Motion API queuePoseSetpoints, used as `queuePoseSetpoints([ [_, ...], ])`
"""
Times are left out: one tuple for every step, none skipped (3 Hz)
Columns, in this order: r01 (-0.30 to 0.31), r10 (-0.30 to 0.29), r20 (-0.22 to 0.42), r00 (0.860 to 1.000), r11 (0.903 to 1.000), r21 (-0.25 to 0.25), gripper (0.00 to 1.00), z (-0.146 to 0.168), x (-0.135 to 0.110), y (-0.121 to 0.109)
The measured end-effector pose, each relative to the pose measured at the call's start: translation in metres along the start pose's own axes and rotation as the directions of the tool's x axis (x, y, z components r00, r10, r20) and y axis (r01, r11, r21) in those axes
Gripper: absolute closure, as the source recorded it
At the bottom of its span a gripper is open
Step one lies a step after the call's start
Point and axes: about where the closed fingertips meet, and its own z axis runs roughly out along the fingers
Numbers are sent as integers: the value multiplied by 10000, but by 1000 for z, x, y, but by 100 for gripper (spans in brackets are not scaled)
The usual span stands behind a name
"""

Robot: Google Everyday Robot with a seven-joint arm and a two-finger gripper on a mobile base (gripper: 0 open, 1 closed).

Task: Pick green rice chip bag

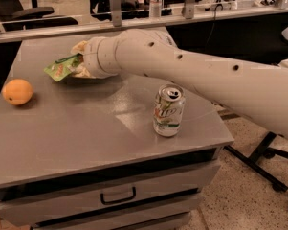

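The grey cabinet top point(86, 143) is smooth, flat and faintly glossy, so a dropped bag would probably slide on it rather than settle. The arm point(196, 75), a thick, rounded, cream-coloured shell dotted with small holes, reaches across from the right and passes behind and above the soda can point(168, 110). The can is a rigid green-and-white metal cylinder standing upright, and a low or sideways swing of the arm could tip it. The green rice chip bag point(62, 67), thin crinkled foil, is toward the far left of the top, its middle bunched in the gripper point(79, 60), whose jaws are still closing on it. With such slippery film and only its middle pinched, it may slip free on lifting, or the chips inside may be crushed. The round, matte orange point(17, 91) sits well apart at the left edge and is unlikely to be disturbed.
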Motion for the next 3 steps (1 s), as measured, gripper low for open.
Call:
queuePoseSetpoints([
  [-335,334,114,9994,9994,110,87,0,-3,-8],
  [-993,977,442,9942,9944,350,100,-11,-1,-26],
  [-1925,1844,861,9791,9765,965,100,-46,12,-65],
])
